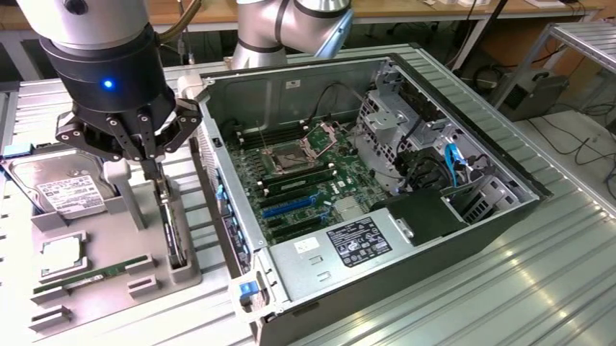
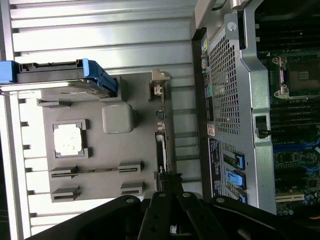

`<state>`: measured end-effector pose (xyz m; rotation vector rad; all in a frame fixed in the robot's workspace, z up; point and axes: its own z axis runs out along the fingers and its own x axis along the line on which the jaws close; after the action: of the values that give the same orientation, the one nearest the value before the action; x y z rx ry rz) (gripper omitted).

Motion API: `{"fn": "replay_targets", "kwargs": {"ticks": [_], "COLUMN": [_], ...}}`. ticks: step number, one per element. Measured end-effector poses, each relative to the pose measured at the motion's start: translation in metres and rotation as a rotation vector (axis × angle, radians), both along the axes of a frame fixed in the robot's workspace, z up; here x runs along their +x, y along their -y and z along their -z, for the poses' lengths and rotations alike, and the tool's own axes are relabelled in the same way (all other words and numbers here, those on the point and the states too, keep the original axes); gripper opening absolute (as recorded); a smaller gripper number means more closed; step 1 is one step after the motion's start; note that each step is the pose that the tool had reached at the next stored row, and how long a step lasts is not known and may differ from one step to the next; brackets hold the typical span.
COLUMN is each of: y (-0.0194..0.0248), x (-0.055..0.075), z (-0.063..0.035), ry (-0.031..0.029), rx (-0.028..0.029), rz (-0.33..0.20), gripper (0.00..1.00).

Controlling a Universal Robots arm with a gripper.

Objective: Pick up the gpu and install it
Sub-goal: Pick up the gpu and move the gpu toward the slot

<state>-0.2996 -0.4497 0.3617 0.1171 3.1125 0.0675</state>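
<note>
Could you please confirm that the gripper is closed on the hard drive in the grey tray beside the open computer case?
Not quite: the gripper is closed on nothing, just above the gpu, the thin black card standing on edge in the grey tray beside the open computer case. The hard drive sits apart, as the exterior view shows.

the gpu (image 1: 172,232) stands edgewise in the tray (image 1: 97,249) at the exterior view's left, just beside the computer case (image 1: 279,90).
</note>
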Motion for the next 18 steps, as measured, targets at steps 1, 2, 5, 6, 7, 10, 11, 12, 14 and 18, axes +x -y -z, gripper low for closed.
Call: {"fn": "replay_targets", "kwargs": {"ticks": [1, 2, 5, 6, 7, 10, 11, 12, 14, 18], "y": [0.0, 0.0, 0.0, 0.0, 0.0, 0.0001, 0.0001, 0.0001, 0.0002, 0.0002], "x": [0.0, 0.0, 0.0, 0.0, 0.0, 0.0, 0.0, 0.0, 0.0, 0.0], "z": [0.0, 0.0, 0.0, 0.0, 0.0, 0.004, 0.0067, 0.0085, 0.0129, 0.0211], "ry": [0.0, 0.0, 0.0, 0.0, 0.0, -0.0001, -0.0003, -0.0003, -0.0004, -0.0003], "rx": [0.0, 0.0, 0.0, 0.0, 0.0001, 0.0, 0.0, 0.0001, 0.0, 0.0001], "rz": [0.0, 0.0, 0.0, 0.0, 0.0, 0.0, 0.0, 0.0, 0.0, 0.0], "gripper": [0.11, 0.11, 0.24, 0.3, 0.3, 0.42, 0.42, 0.42, 0.42, 0.42]}}
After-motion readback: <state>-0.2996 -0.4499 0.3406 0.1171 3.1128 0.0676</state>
